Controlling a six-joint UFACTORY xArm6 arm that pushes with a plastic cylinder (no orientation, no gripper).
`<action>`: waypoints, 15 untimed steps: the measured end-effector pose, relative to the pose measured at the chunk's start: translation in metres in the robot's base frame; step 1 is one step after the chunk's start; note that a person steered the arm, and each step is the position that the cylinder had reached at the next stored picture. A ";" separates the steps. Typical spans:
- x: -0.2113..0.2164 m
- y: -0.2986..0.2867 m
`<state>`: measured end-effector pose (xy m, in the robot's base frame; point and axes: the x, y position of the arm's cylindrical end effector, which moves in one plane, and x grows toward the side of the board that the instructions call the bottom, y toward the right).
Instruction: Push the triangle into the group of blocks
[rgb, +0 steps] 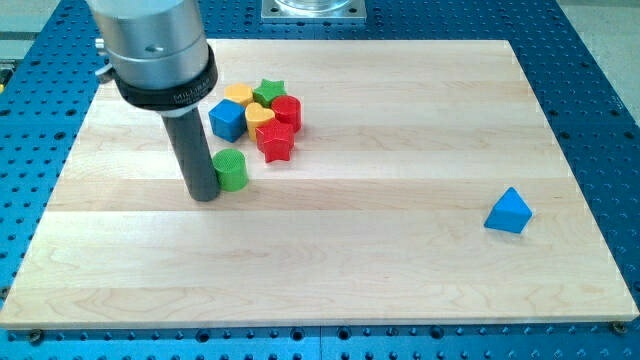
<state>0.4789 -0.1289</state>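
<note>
A blue triangle (509, 211) lies alone at the view's right on the wooden board (380, 270). The group sits at the upper left: a blue cube (227, 120), a yellow heart (259, 115), an orange-yellow block (237, 96), a green star (268, 91), a red cylinder (286, 111) and a red star (275, 141). A green cylinder (231, 170) stands just below the group. My tip (204, 196) rests on the board, touching or almost touching the green cylinder's left side, far left of the triangle.
The arm's grey and black body (155, 50) hangs over the board's upper left corner. A blue perforated table (600, 60) surrounds the board on all sides. A metal mount (313, 9) shows at the view's top.
</note>
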 end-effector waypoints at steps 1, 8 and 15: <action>0.024 0.027; 0.016 0.204; 0.044 0.196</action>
<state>0.5228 0.0667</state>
